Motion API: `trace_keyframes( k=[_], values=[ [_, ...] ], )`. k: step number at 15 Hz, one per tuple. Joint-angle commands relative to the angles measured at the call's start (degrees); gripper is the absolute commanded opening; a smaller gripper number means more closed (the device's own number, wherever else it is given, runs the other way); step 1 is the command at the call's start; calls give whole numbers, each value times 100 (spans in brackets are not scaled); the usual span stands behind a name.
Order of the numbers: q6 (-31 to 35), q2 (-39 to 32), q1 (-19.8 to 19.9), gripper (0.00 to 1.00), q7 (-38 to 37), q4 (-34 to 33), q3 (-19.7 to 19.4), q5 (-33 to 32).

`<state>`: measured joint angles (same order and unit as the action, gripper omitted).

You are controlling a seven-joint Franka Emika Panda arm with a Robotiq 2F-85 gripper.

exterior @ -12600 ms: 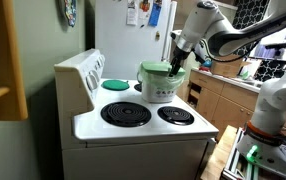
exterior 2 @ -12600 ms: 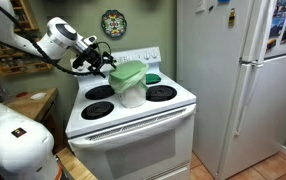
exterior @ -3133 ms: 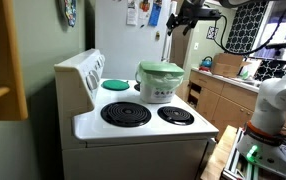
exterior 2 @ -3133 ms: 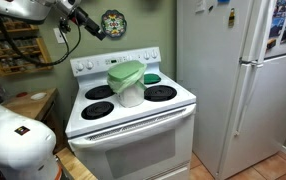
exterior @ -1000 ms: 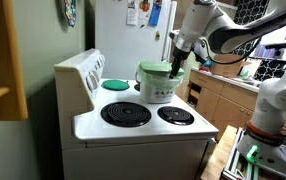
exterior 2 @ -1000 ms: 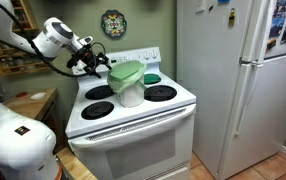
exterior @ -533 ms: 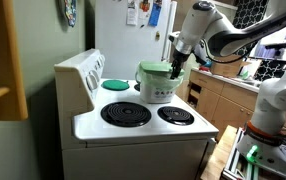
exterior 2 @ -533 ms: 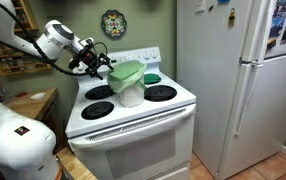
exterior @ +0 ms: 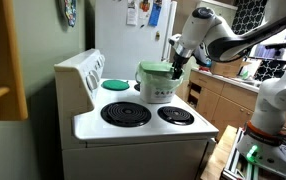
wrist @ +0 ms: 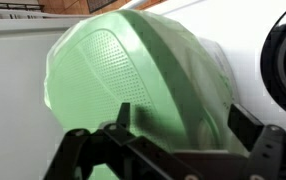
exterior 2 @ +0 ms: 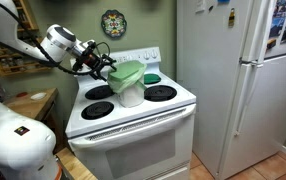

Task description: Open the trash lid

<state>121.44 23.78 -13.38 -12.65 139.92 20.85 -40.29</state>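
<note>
The small white trash bin (exterior: 161, 88) (exterior 2: 132, 95) stands on the white stove top in both exterior views. Its rounded green lid (exterior: 161, 69) (exterior 2: 127, 72) is down on the bin. In the wrist view the lid (wrist: 133, 70) fills the middle of the frame. My gripper (exterior: 177, 62) (exterior 2: 105, 63) is at the lid's edge in both exterior views. In the wrist view the gripper (wrist: 183, 118) is open, its two dark fingers spread either side of the lid's near edge, holding nothing.
The stove (exterior: 133, 125) (exterior 2: 133, 115) has black coil burners (exterior: 126, 113) and a flat teal disc (exterior: 115, 84) at the back. A white fridge (exterior 2: 238, 80) stands beside it. Wooden cabinets (exterior: 218, 100) lie behind the arm.
Three seconds ago the arm was raised high above the stove; it has come down to the lid. Over the last second it edged slightly closer. The lid stays down.
</note>
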Motion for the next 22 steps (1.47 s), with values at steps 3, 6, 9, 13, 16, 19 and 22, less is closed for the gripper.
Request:
trace_keyframes(
  k=[3,6,9,13,16,19,22],
  values=[
    [262,44,23,100,-169,216,-67,-423],
    [400,41,26,100,-300,260,-93,-567],
    [481,74,28,100,-438,285,-102,-630],
    [326,302,8,100,-547,201,-120,-537],
    [269,450,29,100,-574,139,-128,-542],
    [253,539,27,100,-531,65,-166,-457],
    [489,369,-49,100,-488,84,-211,-267]
  ],
)
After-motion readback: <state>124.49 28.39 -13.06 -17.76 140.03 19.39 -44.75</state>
